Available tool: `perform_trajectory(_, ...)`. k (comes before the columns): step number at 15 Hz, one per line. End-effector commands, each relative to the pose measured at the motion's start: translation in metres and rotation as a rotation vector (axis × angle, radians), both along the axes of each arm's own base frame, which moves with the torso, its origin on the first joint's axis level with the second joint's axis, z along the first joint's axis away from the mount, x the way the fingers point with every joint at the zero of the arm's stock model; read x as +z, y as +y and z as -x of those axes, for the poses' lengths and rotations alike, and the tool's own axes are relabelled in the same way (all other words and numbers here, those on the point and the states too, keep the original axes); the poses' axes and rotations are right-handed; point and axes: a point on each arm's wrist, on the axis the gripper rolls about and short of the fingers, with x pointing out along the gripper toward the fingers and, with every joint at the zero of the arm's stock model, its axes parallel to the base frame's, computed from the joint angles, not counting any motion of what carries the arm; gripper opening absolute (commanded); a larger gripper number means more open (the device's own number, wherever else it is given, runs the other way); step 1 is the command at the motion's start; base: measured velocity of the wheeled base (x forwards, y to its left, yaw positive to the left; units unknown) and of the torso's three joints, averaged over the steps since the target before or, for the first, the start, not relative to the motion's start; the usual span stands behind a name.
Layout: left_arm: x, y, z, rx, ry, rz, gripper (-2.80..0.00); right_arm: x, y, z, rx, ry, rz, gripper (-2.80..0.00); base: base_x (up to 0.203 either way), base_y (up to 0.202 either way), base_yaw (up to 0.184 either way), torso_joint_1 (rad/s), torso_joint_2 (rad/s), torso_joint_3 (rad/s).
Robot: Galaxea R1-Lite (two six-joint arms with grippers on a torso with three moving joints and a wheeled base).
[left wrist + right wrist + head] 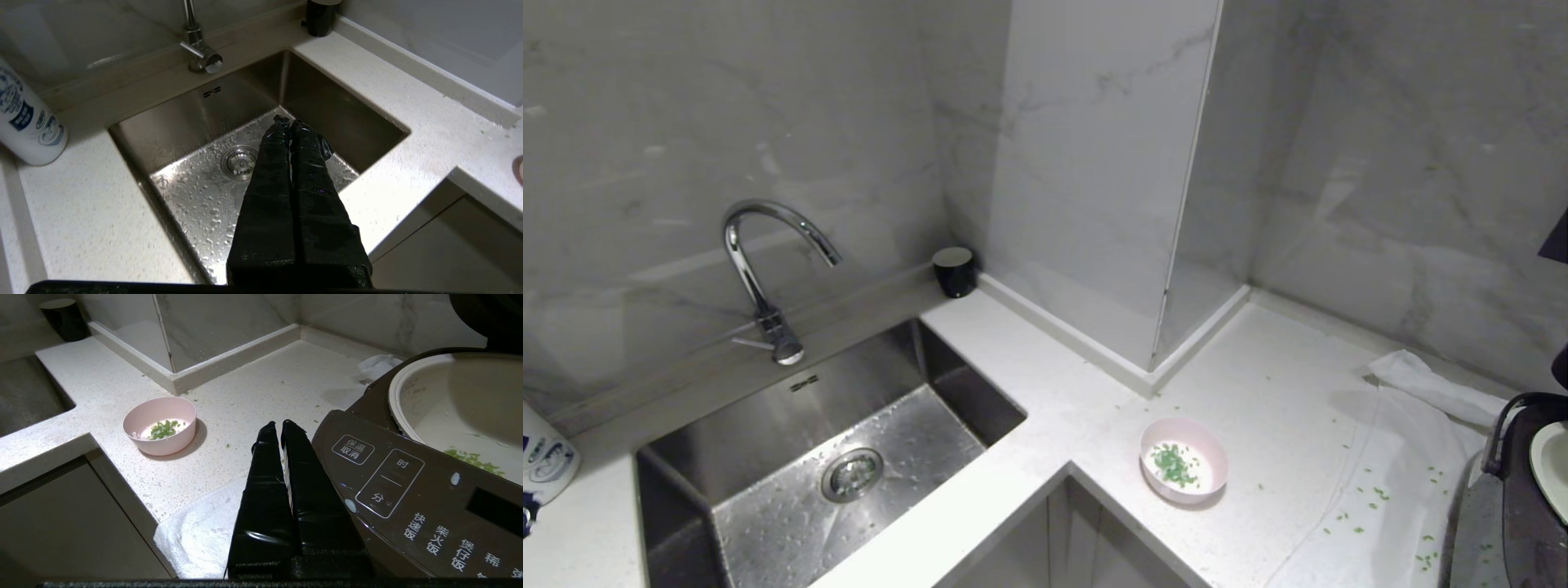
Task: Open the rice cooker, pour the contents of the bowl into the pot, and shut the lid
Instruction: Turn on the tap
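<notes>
1. Right wrist view: the right gripper (282, 425) is seen at lower centre with its black fingers pressed together and nothing between them, hanging over the counter edge and a white cloth (196, 539).
2. Just right of that gripper, the rice cooker (392, 490) is shown at the right of the frame, its brown button panel lettered in white Chinese labels.
3. The lid (486, 314) is seen raised at the upper right, so the pot (449, 400) is exposed; green bits are seen lying on its off-white floor.
4. The bowl (160, 424) is placed left of centre on the white counter (253, 392), well apart from the cooker, with the contents of the bowl (164, 429) shown as chopped green bits on a whitish base.
5. Left wrist view: the left gripper (290, 122) is seen at centre with its fingers closed together, empty, above the wet steel sink (204, 196).
6. A white printed bottle (28, 126) is shown at the left edge, and the tap (196, 45) at the top.
7. Head view: neither gripper is shown; the bowl is seen at lower centre right, green scraps (1372, 498) are scattered toward the cooker at the right edge, and a black cup (954, 271) is stood by the wall.
</notes>
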Motion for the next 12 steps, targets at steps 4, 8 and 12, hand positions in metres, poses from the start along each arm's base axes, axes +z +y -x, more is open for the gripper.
perform_trajectory(4,0.01,-0.002,-0.14,0.043,0.322,0.185,-2.8,0.0,0.0,0.0,0.001,0.0,0.0,-2.8,0.0,0.0,0.0,0.0,0.0,0.0)
perform_trajectory(8,-0.041,-0.002,-0.226,0.217,0.559,0.321,-2.8,0.0,0.0,0.0,0.002,0.0,0.0,-2.8,0.0,0.0,0.0,0.0,0.0,0.0)
perform_trajectory(12,-0.068,0.012,-0.293,0.446,0.553,0.467,-2.8,0.0,0.0,0.0,0.0,0.0,0.0,-2.8,0.0,0.0,0.0,0.0,0.0,0.0)
